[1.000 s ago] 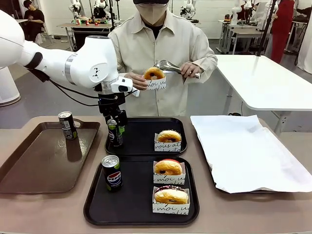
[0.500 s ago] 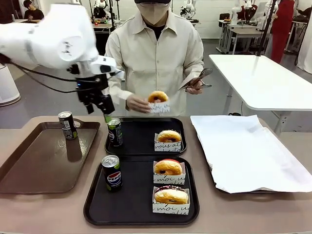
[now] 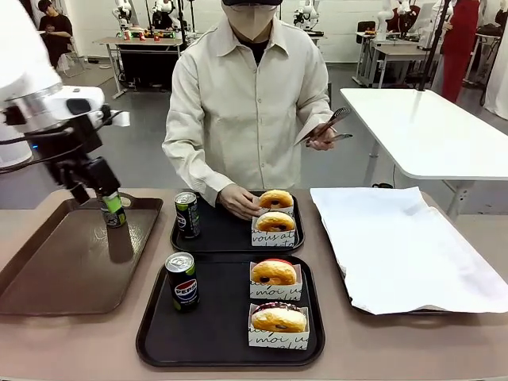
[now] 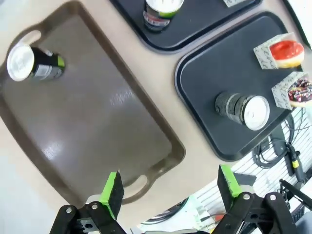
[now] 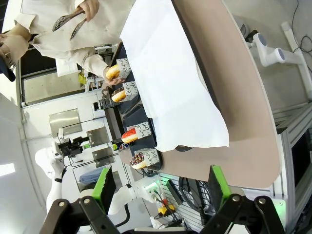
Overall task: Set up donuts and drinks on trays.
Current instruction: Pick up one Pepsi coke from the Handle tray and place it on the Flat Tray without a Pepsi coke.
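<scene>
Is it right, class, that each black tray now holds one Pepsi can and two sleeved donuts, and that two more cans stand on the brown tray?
Not quite. The front view shows only one can on the brown tray, at its far end. The rest holds: the far black tray and the near black tray each carry one can and two sleeved donuts.

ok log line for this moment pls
left gripper: open, over brown tray by can | right gripper: open, empty | person's hand: setting sleeved donut on far black tray

Tan table (image 3: 48, 341), two black trays (image 3: 214, 333), brown tray (image 3: 48, 270)
</scene>
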Action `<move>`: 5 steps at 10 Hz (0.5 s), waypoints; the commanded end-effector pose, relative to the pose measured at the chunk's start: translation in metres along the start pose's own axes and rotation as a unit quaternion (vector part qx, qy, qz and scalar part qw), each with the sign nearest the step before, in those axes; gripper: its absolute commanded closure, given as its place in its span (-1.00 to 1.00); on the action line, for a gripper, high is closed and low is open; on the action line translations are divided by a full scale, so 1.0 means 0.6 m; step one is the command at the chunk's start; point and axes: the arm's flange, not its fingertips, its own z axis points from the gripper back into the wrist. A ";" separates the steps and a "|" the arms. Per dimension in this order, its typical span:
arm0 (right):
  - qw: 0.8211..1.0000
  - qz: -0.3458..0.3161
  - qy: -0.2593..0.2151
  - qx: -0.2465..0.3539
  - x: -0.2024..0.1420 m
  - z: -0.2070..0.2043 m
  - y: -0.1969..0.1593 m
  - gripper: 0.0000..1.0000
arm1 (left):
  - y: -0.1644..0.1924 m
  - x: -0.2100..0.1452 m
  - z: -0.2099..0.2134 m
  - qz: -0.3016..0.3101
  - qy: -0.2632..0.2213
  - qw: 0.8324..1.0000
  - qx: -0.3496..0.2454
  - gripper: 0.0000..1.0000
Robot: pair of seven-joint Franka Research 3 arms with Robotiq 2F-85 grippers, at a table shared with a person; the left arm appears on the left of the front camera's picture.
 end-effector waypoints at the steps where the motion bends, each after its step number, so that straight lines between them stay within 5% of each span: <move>1: 1.000 -0.003 0.006 -0.001 -0.003 0.002 0.001 -1.00 | 0.008 -0.031 -0.003 0.001 -0.012 1.000 0.005 -1.00; 5: 1.000 -0.003 0.006 -0.001 -0.003 0.002 0.001 -1.00 | 0.007 -0.020 0.001 0.003 -0.003 1.000 -0.001 -1.00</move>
